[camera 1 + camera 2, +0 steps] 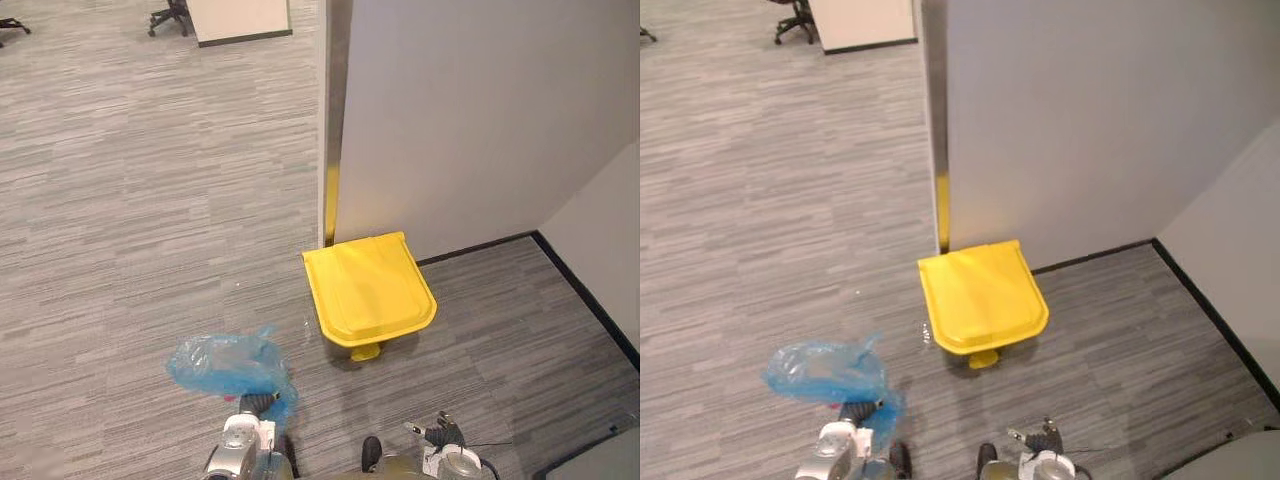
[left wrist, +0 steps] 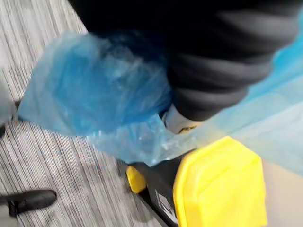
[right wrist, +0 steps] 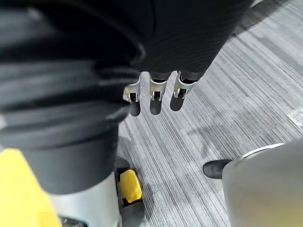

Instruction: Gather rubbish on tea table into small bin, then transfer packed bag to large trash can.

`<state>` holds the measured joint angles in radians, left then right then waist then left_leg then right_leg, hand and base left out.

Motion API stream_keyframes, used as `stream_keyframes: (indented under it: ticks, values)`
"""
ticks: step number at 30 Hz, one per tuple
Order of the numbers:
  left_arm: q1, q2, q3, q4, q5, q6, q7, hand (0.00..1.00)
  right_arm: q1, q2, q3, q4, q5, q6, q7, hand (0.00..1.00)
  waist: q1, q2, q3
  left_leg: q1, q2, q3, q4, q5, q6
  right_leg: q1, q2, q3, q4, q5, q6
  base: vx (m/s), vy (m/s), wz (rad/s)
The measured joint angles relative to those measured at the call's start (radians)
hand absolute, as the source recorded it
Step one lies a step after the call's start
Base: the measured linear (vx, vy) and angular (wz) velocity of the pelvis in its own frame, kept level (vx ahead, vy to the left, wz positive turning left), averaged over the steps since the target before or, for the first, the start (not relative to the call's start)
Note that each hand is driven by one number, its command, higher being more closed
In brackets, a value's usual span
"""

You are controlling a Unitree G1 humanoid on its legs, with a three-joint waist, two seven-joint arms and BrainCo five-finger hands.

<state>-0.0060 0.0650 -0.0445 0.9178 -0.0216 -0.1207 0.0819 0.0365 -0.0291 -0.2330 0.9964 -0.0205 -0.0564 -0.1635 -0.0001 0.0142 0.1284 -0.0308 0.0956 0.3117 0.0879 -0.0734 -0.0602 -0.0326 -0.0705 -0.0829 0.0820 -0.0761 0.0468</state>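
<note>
bag: blue bag [image 1: 228, 365] bunched at my left hand [image 1: 255, 404], near the yellow trash can [image 1: 370, 290], lid down | left grip: buried in plastic, cannot tell | right hand [image 3: 157, 92]: fingers straight, empty

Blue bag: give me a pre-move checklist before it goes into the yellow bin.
1. Blue bag at left hand: ok, it bunches up around the hand.
2. Firmness of that hold: cannot tell, the bag covers the hand.
3. Lid of the yellow pedal bin open: not ok, it lies shut.
4. Pedal reachable: ok, it sticks out on the side facing the robot.
5. Bag over the bin: not ok, it hangs to the robot's left of the bin and nearer the robot.
6. Right hand free: ok, fingers relaxed, holding nothing.
</note>
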Motion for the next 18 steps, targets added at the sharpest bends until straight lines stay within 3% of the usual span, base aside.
stream_keyframes:
  ticks: [4,9,13,14,15,16,18]
  values:
    - [-0.001,0.040,-0.014,0.008,0.001,0.000,0.000,1.00,-0.020,0.000,0.000,0.027,-0.001,0.006,0.000,0.00,0.000,0.000,-0.003,0.010,-0.015,0.010,-0.026,0.001,0.002,0.000,-0.003,0.019,-0.018,0.007,0.006,0.06,0.060,-0.14]
    - [0.007,0.037,-0.017,0.017,0.000,0.000,0.000,1.00,-0.049,-0.013,0.003,0.049,-0.003,0.007,0.000,0.00,0.004,-0.002,-0.001,0.023,-0.016,0.018,-0.033,-0.009,0.007,-0.024,0.001,0.056,0.014,-0.002,0.007,0.02,0.012,-0.23]
    - [0.011,0.038,-0.020,0.017,-0.001,0.001,-0.001,1.00,-0.069,-0.014,0.006,0.043,-0.003,0.007,0.001,0.00,0.000,-0.030,0.020,0.037,-0.026,0.032,0.025,-0.061,0.014,-0.078,-0.015,0.096,0.173,-0.074,0.022,-0.01,0.025,-0.27]
    - [0.005,0.036,-0.019,0.017,-0.001,0.000,-0.001,1.00,-0.069,-0.014,0.005,0.044,-0.003,0.007,0.001,0.00,0.000,-0.038,0.028,0.052,-0.026,0.021,0.020,-0.085,0.029,-0.084,-0.022,0.094,0.213,-0.082,0.030,-0.07,0.039,-0.07]
    - [-0.005,0.034,-0.011,0.017,-0.001,0.001,0.001,1.00,-0.076,-0.012,0.002,0.044,-0.002,0.007,0.001,0.00,0.000,-0.031,0.050,0.062,-0.019,-0.001,0.027,-0.100,0.036,-0.160,-0.012,0.080,0.345,-0.099,0.045,-0.07,0.044,-0.08]
    - [-0.008,0.031,-0.011,0.018,-0.001,0.001,0.001,1.00,-0.074,-0.007,0.003,0.043,-0.002,0.007,0.002,0.00,-0.002,-0.020,0.063,0.066,-0.013,-0.008,0.036,-0.112,0.034,-0.178,-0.008,0.070,0.353,-0.109,0.036,-0.06,0.039,-0.02]
    - [-0.028,0.031,-0.011,0.018,-0.001,0.001,0.003,1.00,-0.070,-0.002,0.003,0.019,-0.001,0.007,0.004,0.00,-0.003,-0.033,0.083,0.069,0.004,-0.021,0.087,-0.148,0.039,-0.254,0.007,0.034,0.303,-0.075,0.028,0.06,0.004,0.08]
